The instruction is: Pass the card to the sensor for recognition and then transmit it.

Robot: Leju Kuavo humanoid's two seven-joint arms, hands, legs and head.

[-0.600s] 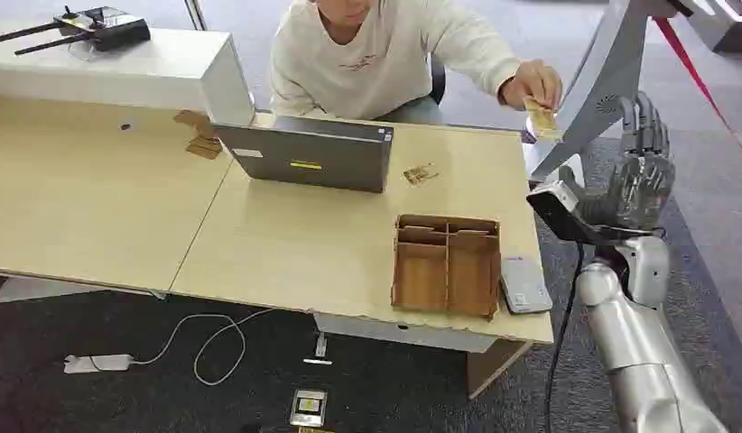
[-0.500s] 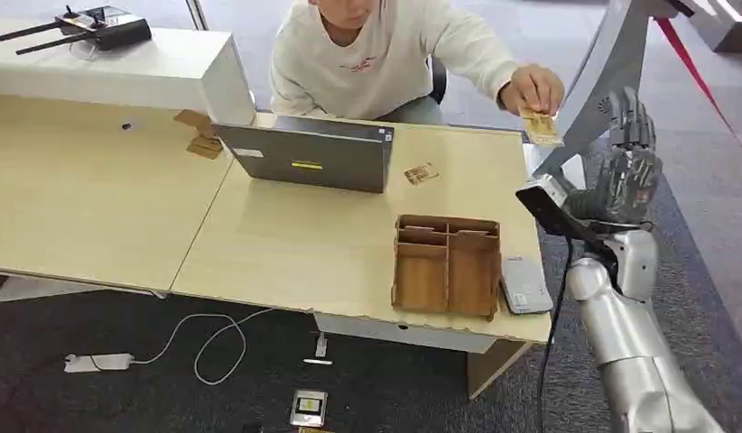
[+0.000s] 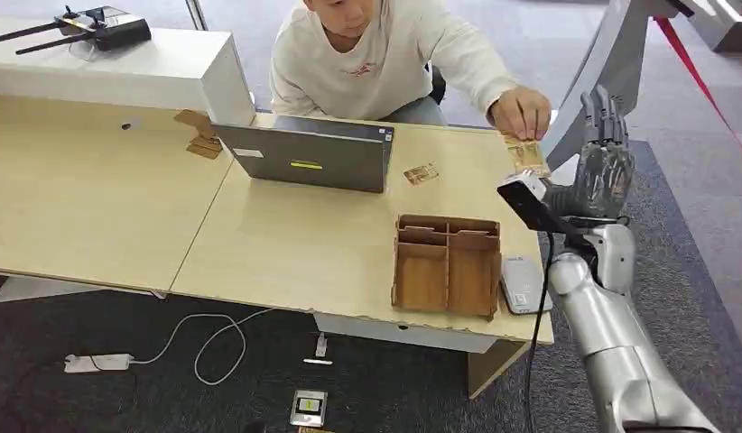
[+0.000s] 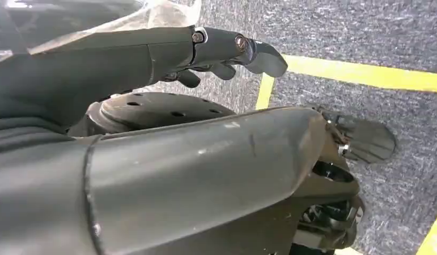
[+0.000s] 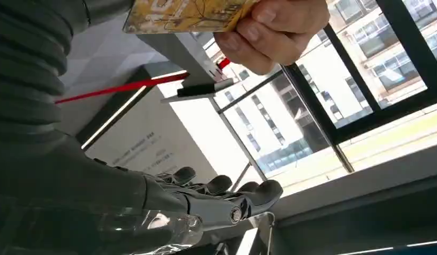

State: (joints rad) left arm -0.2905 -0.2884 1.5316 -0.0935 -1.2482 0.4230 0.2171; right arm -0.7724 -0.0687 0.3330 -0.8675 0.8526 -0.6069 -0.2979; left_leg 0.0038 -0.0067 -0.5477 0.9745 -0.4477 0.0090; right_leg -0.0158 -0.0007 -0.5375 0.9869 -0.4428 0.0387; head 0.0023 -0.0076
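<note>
the right hand [image 3: 605,171] is raised beside the far right corner of the desk [image 3: 286,244], fingers [image 3: 604,115] stretched straight up and apart, nothing in it — the right wrist view shows the same flat, empty hand. just beside it, the person's hand [image 3: 521,110] pinches the yellow card [image 3: 526,155] by its top edge, the card hanging near the robot's palm but not touching it. the left hand [image 4: 227,50] hangs over grey carpet with a yellow line; its fingers look loosely extended and hold nothing. on the desk, a brown wooden tray [image 3: 447,264] with compartments sits near the front edge, a grey card reader [image 3: 524,284] just beside it on the right. a second card [image 3: 421,174] lies flat near the grey laptop [image 3: 304,155] — the person [image 3: 385,54] sits behind it.
</note>
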